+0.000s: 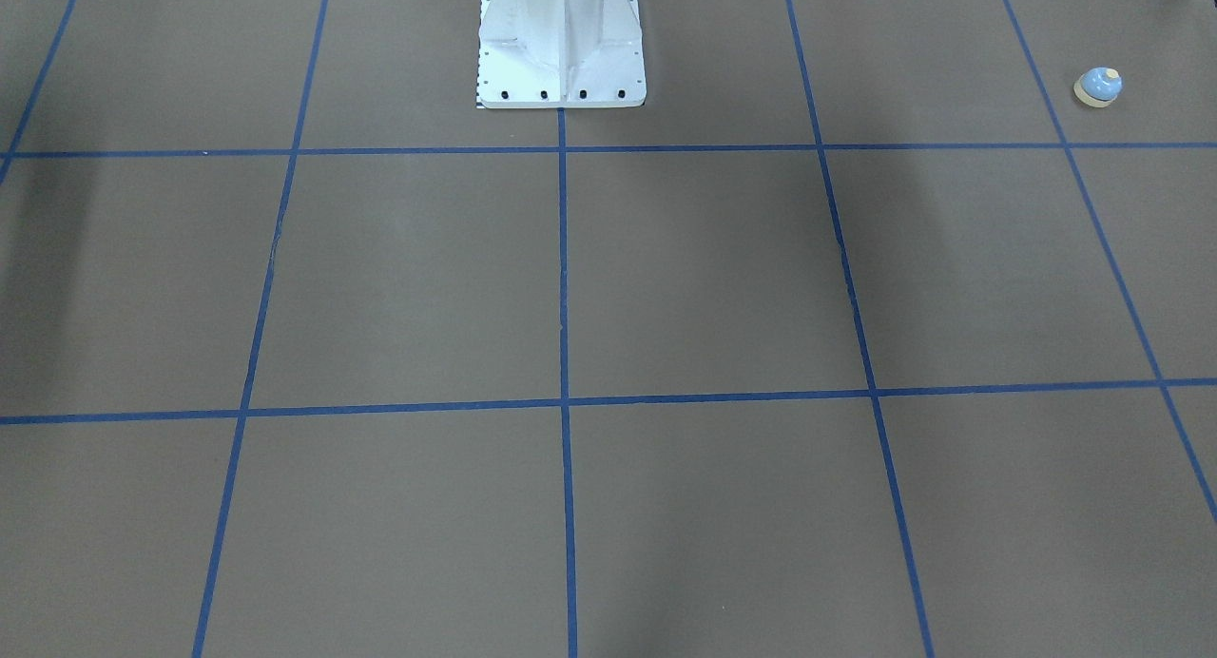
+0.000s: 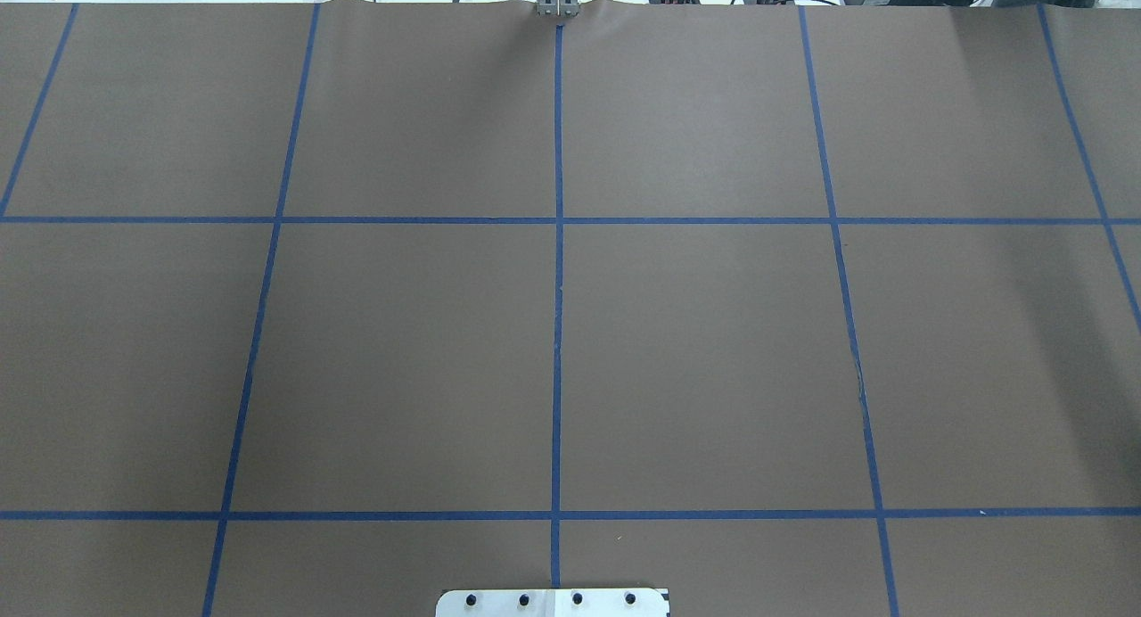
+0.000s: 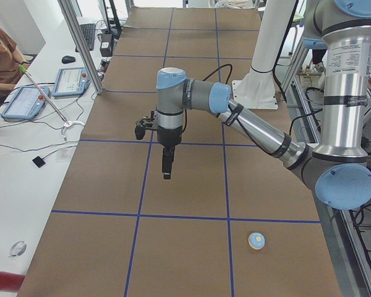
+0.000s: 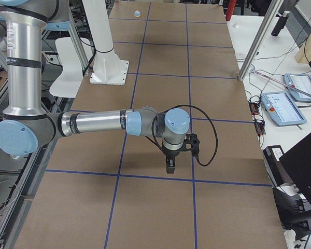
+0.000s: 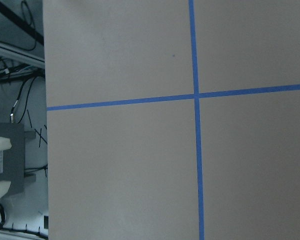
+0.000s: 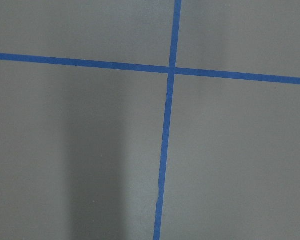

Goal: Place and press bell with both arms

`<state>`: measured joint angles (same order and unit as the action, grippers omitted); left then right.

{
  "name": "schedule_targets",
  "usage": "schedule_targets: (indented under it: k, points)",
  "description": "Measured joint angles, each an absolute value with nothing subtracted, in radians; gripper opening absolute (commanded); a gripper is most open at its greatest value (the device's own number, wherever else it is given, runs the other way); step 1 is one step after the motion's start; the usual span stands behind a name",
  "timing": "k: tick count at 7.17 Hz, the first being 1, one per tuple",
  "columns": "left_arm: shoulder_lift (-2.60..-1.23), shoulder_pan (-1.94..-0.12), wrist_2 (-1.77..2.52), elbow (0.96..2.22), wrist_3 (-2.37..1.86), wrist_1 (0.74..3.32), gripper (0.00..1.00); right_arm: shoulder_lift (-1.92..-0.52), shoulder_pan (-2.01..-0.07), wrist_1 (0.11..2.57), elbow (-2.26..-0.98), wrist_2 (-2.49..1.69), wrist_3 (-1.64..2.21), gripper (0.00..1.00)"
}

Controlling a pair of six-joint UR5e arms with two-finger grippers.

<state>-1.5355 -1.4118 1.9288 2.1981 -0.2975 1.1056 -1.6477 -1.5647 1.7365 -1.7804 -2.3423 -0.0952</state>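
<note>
The small light-blue bell (image 1: 1098, 87) with a cream rim stands upright on the brown table, near the end on my left. It also shows in the exterior left view (image 3: 256, 241) and, far off, in the exterior right view (image 4: 137, 13). My left gripper (image 3: 166, 168) hangs fingers-down above the table, well away from the bell toward the operators' side. My right gripper (image 4: 170, 165) hangs fingers-down above the table at the other end. Both show only in the side views, so I cannot tell whether they are open or shut. Neither wrist view shows fingers or the bell.
The white pedestal base (image 1: 561, 45) stands at the table's robot side. Blue tape lines (image 2: 557, 332) divide the brown table into squares. Aluminium posts (image 3: 80, 43) and a desk with teach pendants (image 4: 282, 106) line the operators' side, where a person (image 3: 0, 49) sits.
</note>
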Motion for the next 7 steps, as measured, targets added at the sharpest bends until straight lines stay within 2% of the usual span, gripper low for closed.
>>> schedule_targets:
  k: [3, 7]
  points:
    - [-1.421, -1.17, 1.742, 2.287, -0.917, 1.089, 1.0, -1.658, -1.565, 1.736, -1.804, -2.342, -0.095, 1.0]
    - [-1.194, -0.712, 1.58, 2.274, -1.804, 1.076, 1.0, -1.664, -1.565, 1.736, -1.837, -2.342, -0.096, 1.0]
